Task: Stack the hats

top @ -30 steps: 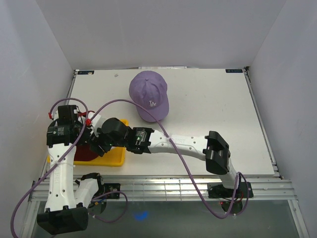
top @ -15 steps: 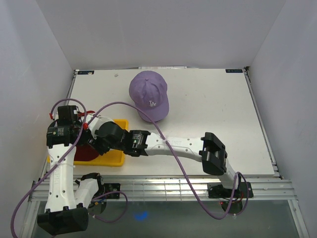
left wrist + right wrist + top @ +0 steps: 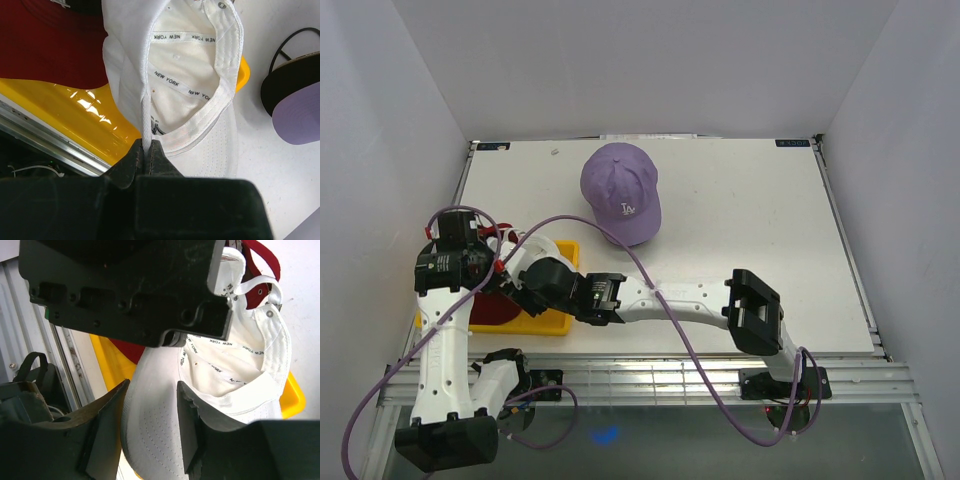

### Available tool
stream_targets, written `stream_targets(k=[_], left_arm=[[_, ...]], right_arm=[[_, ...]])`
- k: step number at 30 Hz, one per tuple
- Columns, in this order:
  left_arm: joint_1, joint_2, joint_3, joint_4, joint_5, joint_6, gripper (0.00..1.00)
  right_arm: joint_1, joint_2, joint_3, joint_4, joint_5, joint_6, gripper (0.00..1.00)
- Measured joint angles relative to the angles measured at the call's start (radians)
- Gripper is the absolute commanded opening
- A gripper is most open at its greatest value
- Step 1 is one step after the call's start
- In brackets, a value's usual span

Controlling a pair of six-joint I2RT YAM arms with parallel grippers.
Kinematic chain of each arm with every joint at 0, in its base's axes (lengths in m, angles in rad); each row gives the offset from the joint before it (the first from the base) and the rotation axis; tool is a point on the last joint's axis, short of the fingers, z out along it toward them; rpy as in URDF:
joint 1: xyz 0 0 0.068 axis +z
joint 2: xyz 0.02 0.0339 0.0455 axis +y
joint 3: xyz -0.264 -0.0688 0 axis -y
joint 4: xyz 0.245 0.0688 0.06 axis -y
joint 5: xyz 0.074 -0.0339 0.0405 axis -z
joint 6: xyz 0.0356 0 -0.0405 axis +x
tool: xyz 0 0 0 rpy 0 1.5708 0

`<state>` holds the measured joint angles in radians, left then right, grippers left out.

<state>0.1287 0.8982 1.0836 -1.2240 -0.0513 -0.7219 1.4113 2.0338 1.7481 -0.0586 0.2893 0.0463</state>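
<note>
A white hat [image 3: 190,75] hangs upside down over the yellow tray [image 3: 75,107], its "NEW YORK" inner band showing. My left gripper [image 3: 148,145] is shut on the thin edge of its crown. The jaws of my right gripper [image 3: 150,390] stand open on either side of the white hat's brim [image 3: 155,425], close to it. A dark red hat [image 3: 50,45] lies in the tray beneath. A lavender hat [image 3: 622,192] with a white logo sits at the table's far middle. From above, both arms cover the white hat.
The yellow tray [image 3: 555,320] sits at the near left, by the metal rail [image 3: 650,380] along the table's front edge. In the left wrist view, something black [image 3: 275,85] shows under the lavender hat's brim [image 3: 297,120]. White walls close in the table's sides.
My right gripper has moved down a little, and its jaws have narrowed around the white hat's brim. The left gripper has kept its hold and barely moved.
</note>
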Motion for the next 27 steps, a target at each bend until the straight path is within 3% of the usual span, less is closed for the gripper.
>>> stream_targets(k=[6,9,13,15,19,22,23,27], left_arm=[[0.0,0.002,0.002,0.001,0.021,0.0,0.0],[0.0,0.002,0.006,0.001,0.029,0.0,0.0],[0.0,0.002,0.014,0.001,0.036,-0.001,0.02],[0.0,0.003,0.021,0.0,0.036,-0.001,0.04],[0.0,0.005,0.038,-0.005,0.036,0.0,0.17],[0.0,0.005,0.05,-0.008,0.043,0.003,0.34],[0.0,0.005,0.057,-0.01,0.049,0.004,0.44],[0.0,-0.007,0.095,-0.003,0.085,0.007,0.63]], right_arm=[[0.0,-0.013,-0.019,0.011,0.023,-0.007,0.47],[0.0,-0.013,-0.019,0.013,0.026,-0.011,0.39],[0.002,-0.013,-0.016,0.016,0.042,-0.024,0.1],[0.003,-0.013,-0.014,0.015,0.053,-0.033,0.08],[0.004,-0.016,-0.009,0.017,0.067,-0.036,0.08],[0.004,-0.025,-0.009,0.016,0.075,-0.034,0.08],[0.004,-0.029,-0.009,0.013,0.079,-0.03,0.08],[0.002,-0.038,-0.01,-0.016,0.083,-0.019,0.08]])
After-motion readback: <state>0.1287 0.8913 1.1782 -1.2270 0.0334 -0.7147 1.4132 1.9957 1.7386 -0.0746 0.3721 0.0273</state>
